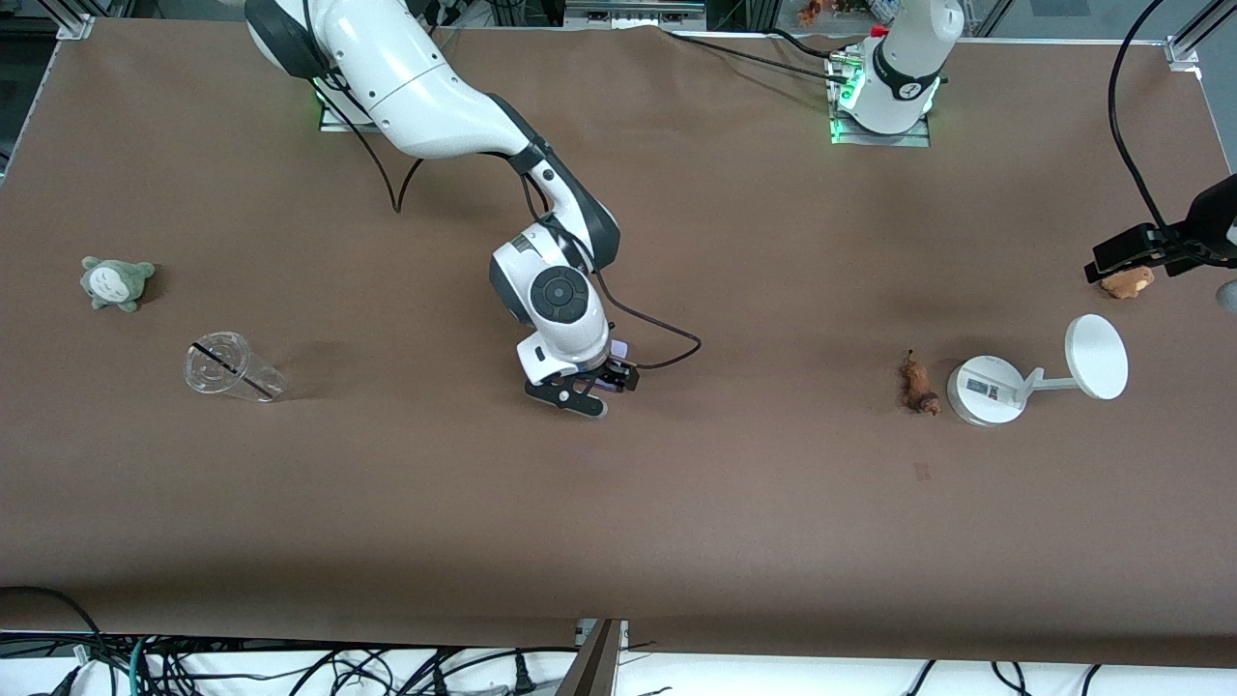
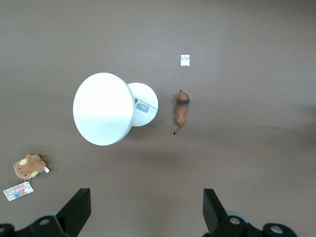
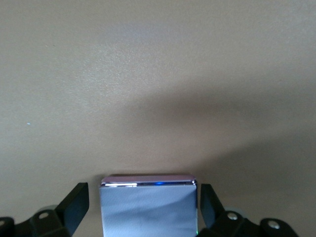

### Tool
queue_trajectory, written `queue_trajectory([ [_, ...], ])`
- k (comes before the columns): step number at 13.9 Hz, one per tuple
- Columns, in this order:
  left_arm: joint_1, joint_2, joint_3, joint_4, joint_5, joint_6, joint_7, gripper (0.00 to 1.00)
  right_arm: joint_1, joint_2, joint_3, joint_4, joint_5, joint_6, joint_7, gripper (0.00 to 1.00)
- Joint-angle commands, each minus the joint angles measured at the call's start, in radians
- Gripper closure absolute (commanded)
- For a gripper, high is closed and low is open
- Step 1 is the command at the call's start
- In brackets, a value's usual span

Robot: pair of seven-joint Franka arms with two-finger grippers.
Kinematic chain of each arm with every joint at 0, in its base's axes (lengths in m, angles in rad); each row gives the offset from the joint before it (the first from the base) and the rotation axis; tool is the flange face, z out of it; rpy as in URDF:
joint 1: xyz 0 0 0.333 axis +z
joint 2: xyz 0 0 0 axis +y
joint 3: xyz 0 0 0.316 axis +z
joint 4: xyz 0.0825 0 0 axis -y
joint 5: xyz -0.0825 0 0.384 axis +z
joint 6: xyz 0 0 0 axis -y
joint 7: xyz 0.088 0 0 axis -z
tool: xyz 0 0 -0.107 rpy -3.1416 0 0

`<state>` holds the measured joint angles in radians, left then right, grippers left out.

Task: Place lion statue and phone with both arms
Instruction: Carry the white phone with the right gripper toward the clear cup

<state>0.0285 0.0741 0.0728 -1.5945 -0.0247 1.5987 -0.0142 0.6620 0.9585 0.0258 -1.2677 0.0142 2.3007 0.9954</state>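
1. Brown covering spans the surface [image 1: 676, 503]; your two arms reach over it from their bases.
2. Your right gripper [image 1: 591, 387] hangs low over the middle of the surface. Its fingers [image 3: 74, 207] are open around the phone [image 3: 148, 207], a pale-lavender slab seen between them in the right wrist view.
3. Your left gripper [image 2: 145, 212] is up over the left arm's end of the surface. Its fingers [image 2: 76, 210] are spread wide with nothing between them.
4. Note the lion statue [image 1: 918, 384]: it lies on the surface just beside the round base of the white stand [image 1: 986, 390], on the side toward the right arm's end.
5. Note the brown plush [image 1: 1127, 281] with its tag, farther from the front camera than the stand.
6. Toward the right arm's end you find a clear plastic cup [image 1: 230, 366] on its side and a grey-green plush [image 1: 115, 282], well apart from the task's things.
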Motion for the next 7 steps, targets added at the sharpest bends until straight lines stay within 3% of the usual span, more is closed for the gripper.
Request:
queue_trajectory([
  [1,0.016,-0.002,-0.045,0.005,0.002,-0.014,0.014,0.00,0.007,0.020,0.000,0.031,-0.007,0.002,0.025,0.00],
  [4,0.022,0.001,-0.051,0.019,0.002,-0.031,0.014,0.00,0.010,0.023,0.002,0.030,-0.007,0.002,0.025,0.02],
  [7,0.022,0.039,-0.048,0.060,0.003,-0.051,0.014,0.00,0.013,0.022,0.002,0.030,-0.007,-0.001,0.025,0.31],
])
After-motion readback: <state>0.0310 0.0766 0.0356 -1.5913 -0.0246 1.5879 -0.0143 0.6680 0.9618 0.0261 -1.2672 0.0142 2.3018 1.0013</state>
